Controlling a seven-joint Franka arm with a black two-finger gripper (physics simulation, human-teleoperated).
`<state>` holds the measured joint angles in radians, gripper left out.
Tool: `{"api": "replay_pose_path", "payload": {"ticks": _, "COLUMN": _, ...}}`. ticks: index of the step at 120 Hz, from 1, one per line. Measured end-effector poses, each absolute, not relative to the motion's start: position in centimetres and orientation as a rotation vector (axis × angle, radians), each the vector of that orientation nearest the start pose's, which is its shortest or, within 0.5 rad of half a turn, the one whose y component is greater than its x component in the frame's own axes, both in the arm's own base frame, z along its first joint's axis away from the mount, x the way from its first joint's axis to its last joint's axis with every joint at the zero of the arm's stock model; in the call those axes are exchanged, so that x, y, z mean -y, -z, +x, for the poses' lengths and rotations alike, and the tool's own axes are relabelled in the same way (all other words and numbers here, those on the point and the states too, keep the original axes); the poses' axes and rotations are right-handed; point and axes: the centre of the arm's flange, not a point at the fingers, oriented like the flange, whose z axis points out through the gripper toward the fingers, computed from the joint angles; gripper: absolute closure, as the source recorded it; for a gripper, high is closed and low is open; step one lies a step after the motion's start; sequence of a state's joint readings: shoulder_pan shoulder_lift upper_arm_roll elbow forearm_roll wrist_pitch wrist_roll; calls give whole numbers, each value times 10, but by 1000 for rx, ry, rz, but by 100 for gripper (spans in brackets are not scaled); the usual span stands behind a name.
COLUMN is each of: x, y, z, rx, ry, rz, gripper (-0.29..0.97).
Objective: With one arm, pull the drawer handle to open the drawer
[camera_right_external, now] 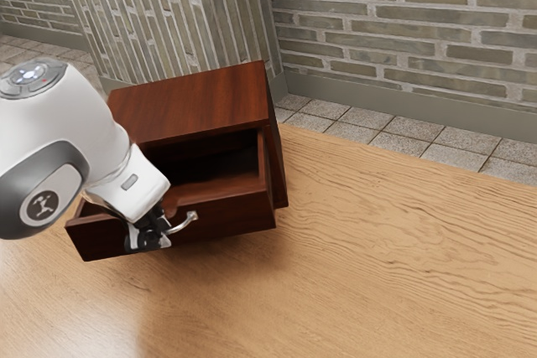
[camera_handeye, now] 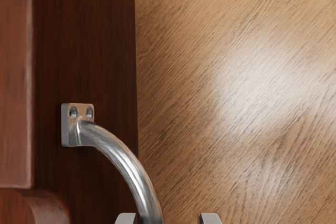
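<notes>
– Fingers (camera_handeye: 209, 218) apart, curved steel handle (camera_handeye: 123, 163) standing between them, close against one, clear of the other. Hooked, not clamped.
– Enough for a pull?
– Probably. Better closed on the handle first, to stop any slipping off the curve.
– Then the drawer (camera_right_external: 226, 215)?
– Already well out of the cabinet (camera_right_external: 193, 102), dark hollow showing behind its front. Pull level and straight along its run, away from the cabinet, over the counter (camera_right_external: 377, 266). No twisting, no lifting; slow near full travel. Gentle force, lest the cabinet slide.
</notes>
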<state>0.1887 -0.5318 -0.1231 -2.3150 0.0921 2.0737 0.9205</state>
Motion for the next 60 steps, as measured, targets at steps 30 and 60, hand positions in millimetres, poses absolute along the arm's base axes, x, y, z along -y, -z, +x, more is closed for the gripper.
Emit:
{"api": "replay_pose_path", "payload": {"ticks": 30, "x": -19, "y": -573, "z": 399, "rx": -1215, "ry": 267, "rz": -2585, "gripper": 63}}
{"api": "replay_pose_path", "payload": {"ticks": 60, "x": 6, "y": -695, "z": 310, "rx": -1191, "ry": 536, "rz": -2458, "gripper": 43}}
